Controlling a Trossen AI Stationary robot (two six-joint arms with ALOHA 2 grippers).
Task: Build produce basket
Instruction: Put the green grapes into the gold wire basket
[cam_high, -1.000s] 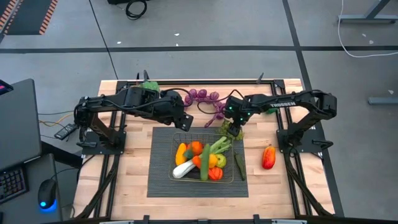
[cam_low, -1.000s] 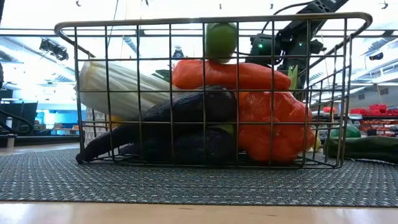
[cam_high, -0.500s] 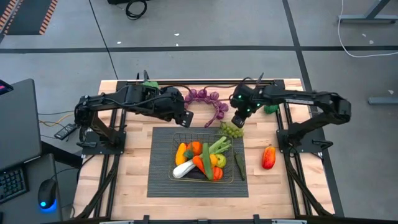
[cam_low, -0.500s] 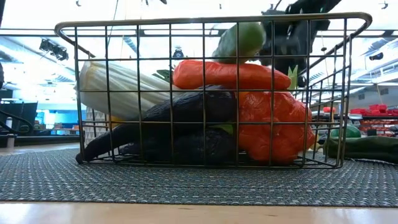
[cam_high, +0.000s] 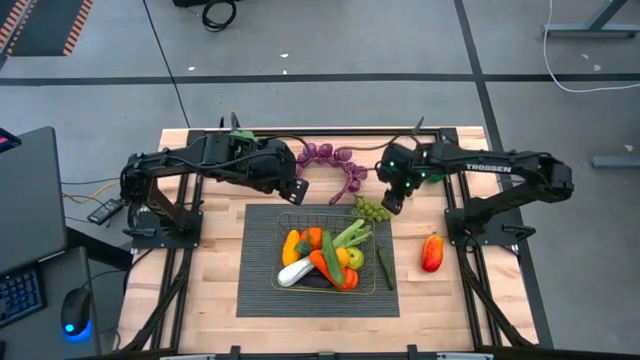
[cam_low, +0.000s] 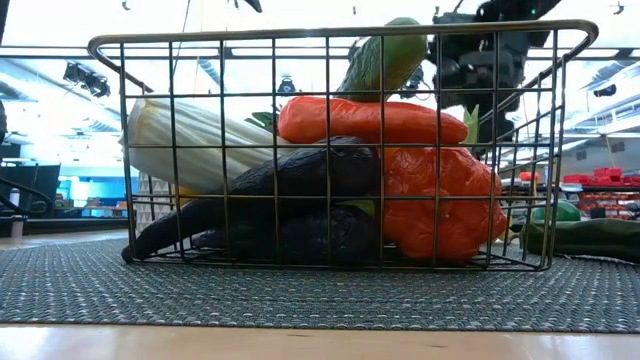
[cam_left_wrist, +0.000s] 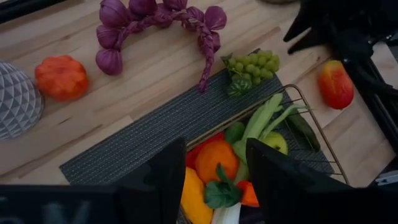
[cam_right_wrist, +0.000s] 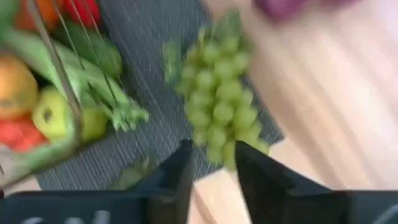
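Note:
The brass wire basket (cam_high: 278, 250) stands on a dark ribbed mat (cam_high: 260, 300), heaped with produce: a white-green leek (cam_low: 190, 140), a carrot (cam_low: 370, 120), a dark eggplant (cam_low: 300, 175), oranges and an apple. Green grapes (cam_right_wrist: 221, 106) lie on the mat's far right corner (cam_high: 371, 209), outside the basket. My right gripper (cam_high: 389, 203) hovers open just above and right of them, with nothing between its fingers (cam_right_wrist: 180, 180). My left gripper (cam_high: 298, 190) hangs open over the basket's far left corner, also with nothing in it (cam_left_wrist: 214, 180).
A string of purple bulbs (cam_high: 332, 160) lies on the wood beyond the mat. A red-yellow fruit (cam_high: 432, 252) sits right of the mat, and a dark cucumber (cam_high: 385, 268) lies on the mat beside the basket. An orange-red fruit (cam_left_wrist: 61, 76) sits next to a white pot (cam_left_wrist: 15, 99).
My right gripper has risen from the basket's far right corner and drawn back toward the table's right edge. The green grapes it stood over now show on the mat corner. In the low view, a green piece on top of the heap has tipped over toward that side.

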